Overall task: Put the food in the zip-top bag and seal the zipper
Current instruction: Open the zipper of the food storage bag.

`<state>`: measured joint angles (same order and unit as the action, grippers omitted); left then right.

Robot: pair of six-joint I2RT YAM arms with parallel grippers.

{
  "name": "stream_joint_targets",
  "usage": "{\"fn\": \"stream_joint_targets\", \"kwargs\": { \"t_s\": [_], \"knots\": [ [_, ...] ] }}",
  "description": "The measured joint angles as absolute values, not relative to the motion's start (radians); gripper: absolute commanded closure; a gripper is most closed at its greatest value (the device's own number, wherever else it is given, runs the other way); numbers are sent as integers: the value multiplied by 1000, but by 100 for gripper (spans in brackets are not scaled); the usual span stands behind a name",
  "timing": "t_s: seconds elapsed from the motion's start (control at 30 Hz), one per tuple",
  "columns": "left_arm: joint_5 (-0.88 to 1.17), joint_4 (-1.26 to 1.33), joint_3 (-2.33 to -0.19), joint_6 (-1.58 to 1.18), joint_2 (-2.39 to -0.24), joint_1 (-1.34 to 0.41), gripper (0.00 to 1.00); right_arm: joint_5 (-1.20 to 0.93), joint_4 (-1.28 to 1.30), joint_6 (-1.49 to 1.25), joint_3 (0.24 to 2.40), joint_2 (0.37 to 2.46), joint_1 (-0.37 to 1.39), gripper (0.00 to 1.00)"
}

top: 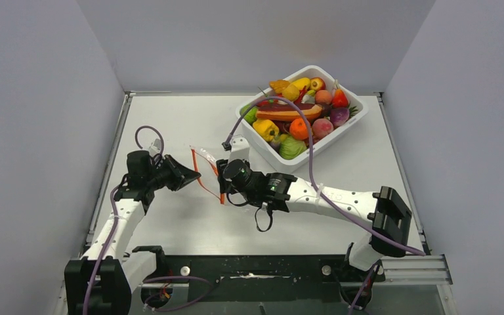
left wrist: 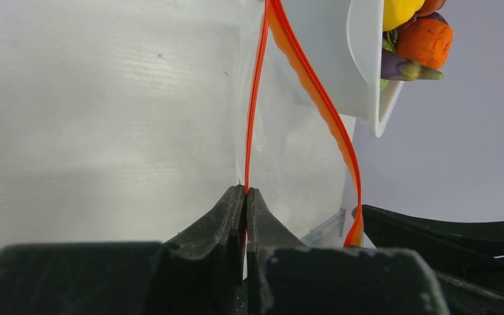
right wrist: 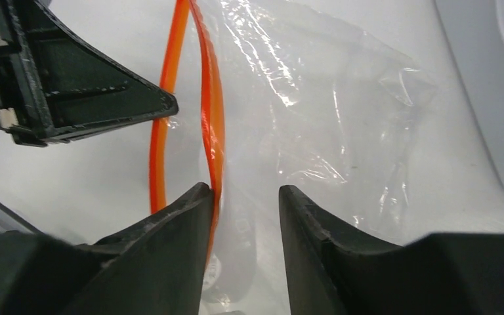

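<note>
Leaning inward over the table, my left gripper pinches the zipper; right gripper stands part-open at its other lip.

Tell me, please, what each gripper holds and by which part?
The left gripper pinches the zip-top bag by one zipper lip; the right gripper, open, holds nothing.

From above we can barely make out the clear body of the zip-top bag between the left hand and the right hand. Beyond the left hand, its wrist view's edge cuts off the white tub and most of the food.
</note>
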<state>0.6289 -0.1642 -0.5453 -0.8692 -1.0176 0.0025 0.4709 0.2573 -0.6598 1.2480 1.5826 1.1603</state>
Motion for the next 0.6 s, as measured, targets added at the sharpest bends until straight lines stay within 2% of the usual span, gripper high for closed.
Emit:
{"fn": "stream_joint_targets", "kwargs": {
  "t_s": [0.13, 0.3, 0.6],
  "knots": [
    [627, -180, -564, -856, -1001, 2, 100, 519, 383, -661, 1330, 1602, 1160, 49],
    [633, -185, -583, -874, -982, -8, 100, 562, 495, -650, 1528, 1685, 1161, 48],
    [634, -208, -674, -875, -933, -28, 100, 554, 525, -603, 1573, 1718, 1162, 47]
  ]
}}
